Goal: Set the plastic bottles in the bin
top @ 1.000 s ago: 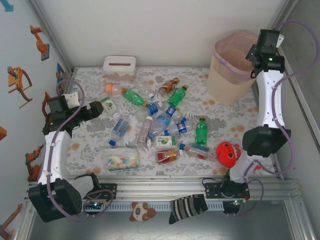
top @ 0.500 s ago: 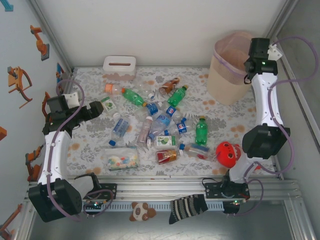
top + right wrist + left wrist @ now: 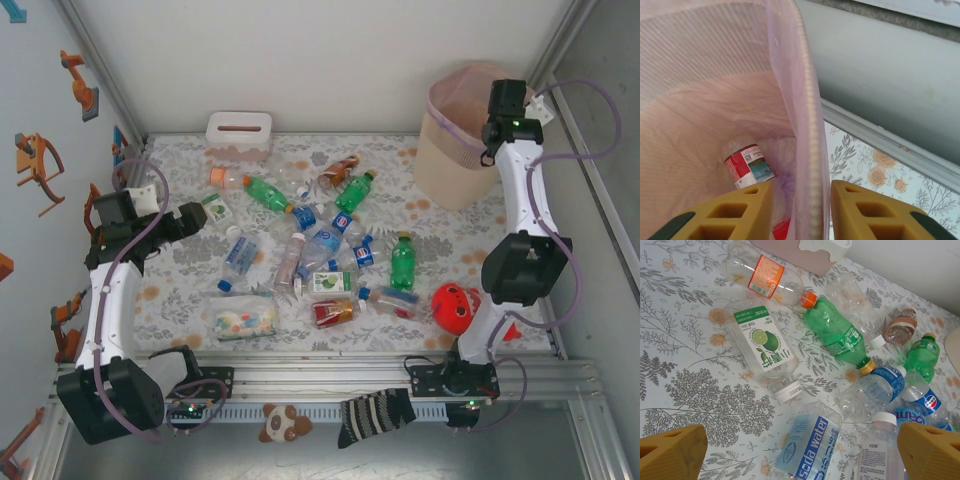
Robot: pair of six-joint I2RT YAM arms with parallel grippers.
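The counter point(image 3: 180, 290) lies strewn with plastic bottles point(image 3: 330, 235), unmoved; the bin point(image 3: 445, 160) stands at its far right, a red-labelled bottle point(image 3: 747, 165) at the bottom; right fingers point(image 3: 740, 205), swung leftward since, straddle the rim, narrowly apart, empty; left fingers point(image 3: 675, 450) stay wide above the bottles.

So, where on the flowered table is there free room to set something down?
Bare cloth lies between the tall beige-pink bin and the upright green plastic bottle, and between the flat clear packet and the left arm. The middle, around the clear blue-labelled bottles, is crowded.
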